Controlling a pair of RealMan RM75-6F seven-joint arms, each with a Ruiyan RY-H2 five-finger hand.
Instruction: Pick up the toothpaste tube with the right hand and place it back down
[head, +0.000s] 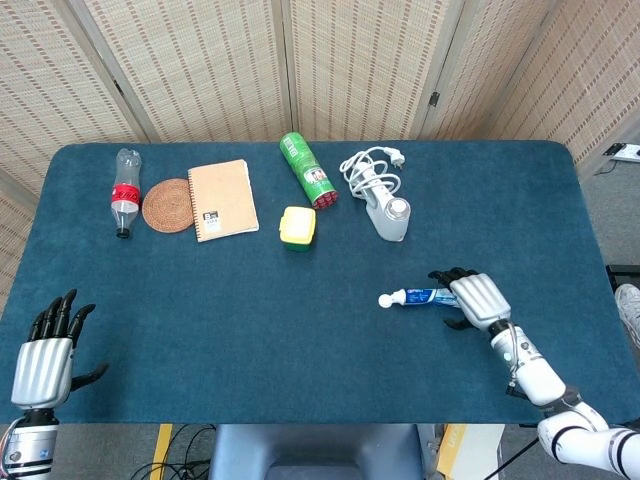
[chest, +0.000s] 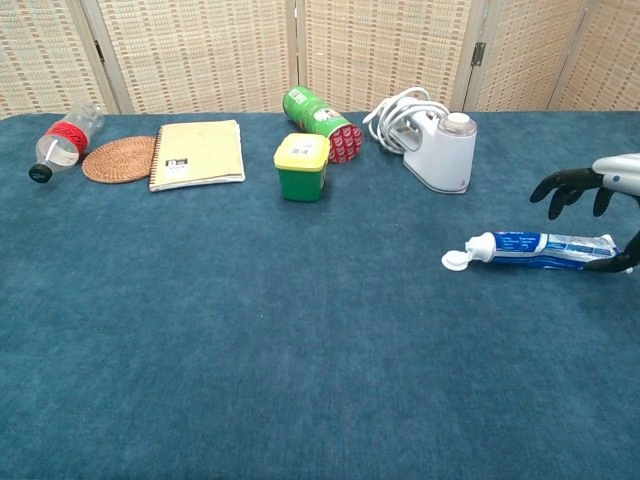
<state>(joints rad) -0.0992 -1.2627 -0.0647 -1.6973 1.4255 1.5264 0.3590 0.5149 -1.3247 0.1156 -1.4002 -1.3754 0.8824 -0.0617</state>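
While the toothpaste tube (head: 432, 296) lies flat on the blue counter (head: 250, 310), cap end pointing left, the right hand (head: 474, 300) hovers over its tail end; fingers spread and curved downward, dark fingertips just above the tube in the chest view, thumb low beside the tube's far end. Cannot tell whether any finger touches it; nothing is lifted, nothing held. Left hand (head: 44, 352) hovers over the near left corner of the counter, palm down, fingers apart and straight, holding nothing. Containers: a clear plastic bottle (head: 123, 191) with a red label lies on its side at back left, contents not discernible. A green cylindrical can (head: 307, 170) lies on its side at back centre, red end toward the camera. A small green box with a yellow lid (chest: 301, 166) stands upright just in front of the can, lid closed. Beside the bottle, a round woven coaster (head: 167, 205), then a tan spiral notebook (head: 222, 199) with a small dark label patch, writing too small to read. White appliance (chest: 441, 149) with coiled cord stands right of the can. Tube carries blue and white print; lettering unreadable.
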